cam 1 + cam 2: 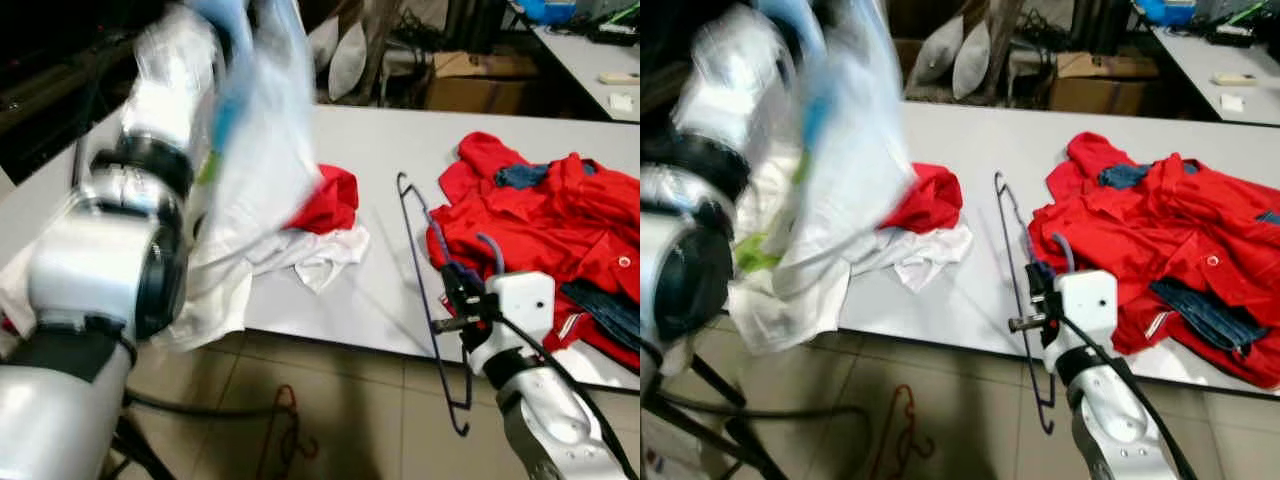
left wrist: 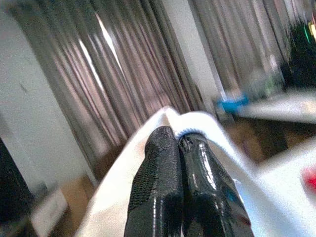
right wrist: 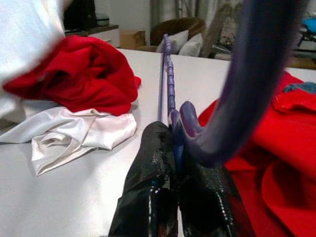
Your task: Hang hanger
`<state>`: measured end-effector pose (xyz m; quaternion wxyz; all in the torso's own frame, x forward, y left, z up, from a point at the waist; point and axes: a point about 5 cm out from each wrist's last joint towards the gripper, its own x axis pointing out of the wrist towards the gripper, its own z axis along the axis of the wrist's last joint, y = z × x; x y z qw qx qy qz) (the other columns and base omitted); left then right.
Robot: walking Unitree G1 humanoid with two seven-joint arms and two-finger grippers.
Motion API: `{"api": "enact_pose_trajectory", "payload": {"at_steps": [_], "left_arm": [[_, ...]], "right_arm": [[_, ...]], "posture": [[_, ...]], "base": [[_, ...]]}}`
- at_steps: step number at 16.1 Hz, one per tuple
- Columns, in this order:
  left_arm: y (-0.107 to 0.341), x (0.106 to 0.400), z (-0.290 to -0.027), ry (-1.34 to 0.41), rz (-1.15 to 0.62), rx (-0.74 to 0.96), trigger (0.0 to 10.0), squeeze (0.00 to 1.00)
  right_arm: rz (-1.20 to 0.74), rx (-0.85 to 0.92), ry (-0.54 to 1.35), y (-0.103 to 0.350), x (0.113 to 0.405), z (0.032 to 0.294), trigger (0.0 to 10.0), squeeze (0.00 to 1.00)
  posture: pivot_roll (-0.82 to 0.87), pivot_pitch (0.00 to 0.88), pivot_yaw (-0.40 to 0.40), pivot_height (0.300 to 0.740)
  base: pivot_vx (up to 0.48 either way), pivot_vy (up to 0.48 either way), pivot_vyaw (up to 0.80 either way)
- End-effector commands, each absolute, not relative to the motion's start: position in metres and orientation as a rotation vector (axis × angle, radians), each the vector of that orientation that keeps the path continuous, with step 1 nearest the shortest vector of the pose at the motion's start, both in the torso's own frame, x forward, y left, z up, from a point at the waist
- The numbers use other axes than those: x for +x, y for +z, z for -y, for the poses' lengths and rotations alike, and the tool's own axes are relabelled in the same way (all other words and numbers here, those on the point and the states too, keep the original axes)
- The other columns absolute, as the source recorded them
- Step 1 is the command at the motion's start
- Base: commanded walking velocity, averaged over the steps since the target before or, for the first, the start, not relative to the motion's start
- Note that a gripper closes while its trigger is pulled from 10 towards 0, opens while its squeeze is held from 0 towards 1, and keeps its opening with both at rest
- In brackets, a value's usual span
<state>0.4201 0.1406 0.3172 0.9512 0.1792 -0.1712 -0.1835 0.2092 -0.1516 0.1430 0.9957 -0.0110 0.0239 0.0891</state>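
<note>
White bench (image 1: 380, 270) across mid-frame, tiled floor below, boxes and cushions at the upper edge.

Hanger (image 1: 425, 300): dark purple-blue wire, thin, ridged along one arm in the right wrist view, hook curving up by the camera. Position: right of centre in the left eye view, standing on edge, upper end over the bench, lower end hanging past the bench's near edge above the floor.

Right hand (image 1: 455, 285): lower right of frame, fingers together, clamped on the hanger near its hook.

Left hand (image 2: 180, 143): raised at upper left, fingers pressed together on a fold of white shirt (image 1: 255, 150); the shirt hangs blurred from it, lower part draped onto the bench.

Step in hand, as judged: shirt lifted and hanger held, not yet joined; nothing hung so far. Next move likely calls for bringing a hanger arm into the shirt's neck opening, with the cloth held taut enough to stay open. No rail is visible.

Other items: red cloth (image 1: 330, 200) on white cloth at bench centre; red jacket (image 1: 560, 220) with blue denim on it at right; second hanger (image 1: 285, 425), reddish, on the floor at bottom centre.
</note>
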Motion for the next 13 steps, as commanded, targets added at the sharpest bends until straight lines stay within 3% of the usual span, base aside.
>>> {"api": "enact_pose_trajectory", "payload": {"at_steps": [1, 3, 10, 11, 13], "left_arm": [[0.269, 0.420, -0.151, -0.397, 0.180, 0.433, 10.0, 0.00], [0.240, 0.417, -0.163, -0.381, 0.093, 0.413, 10.0, 0.00], [0.218, 0.406, -0.193, -0.445, -0.016, 0.475, 10.0, 0.00], [0.221, 0.406, -0.201, -0.407, -0.022, 0.438, 10.0, 0.96], [0.223, 0.404, -0.216, -0.378, -0.039, 0.423, 10.0, 1.00]], "right_arm": [[-0.049, -0.026, 0.183, 0.144, 0.208, 0.150, 10.0, 0.00], [-0.052, -0.027, 0.192, 0.143, 0.208, 0.149, 10.0, 0.00], [-0.057, -0.022, 0.217, 0.142, 0.210, 0.145, 10.0, 0.00], [-0.057, -0.021, 0.220, 0.142, 0.210, 0.145, 10.0, 0.00], [-0.056, -0.019, 0.223, 0.141, 0.210, 0.143, 10.0, 0.00]], "posture": [[-0.05, 0.035, 0.045, 0.740], [-0.04, 0.036, 0.034, 0.740], [-0.02, 0.041, 0.030, 0.740], [-0.02, 0.040, 0.030, 0.740], [-0.02, 0.034, 0.035, 0.740]], "base": [[0.000, 0.000, 0.00], [0.000, 0.000, 0.00], [0.000, 0.000, 0.00], [0.000, 0.000, 0.00], [0.000, 0.000, 0.00]]}}
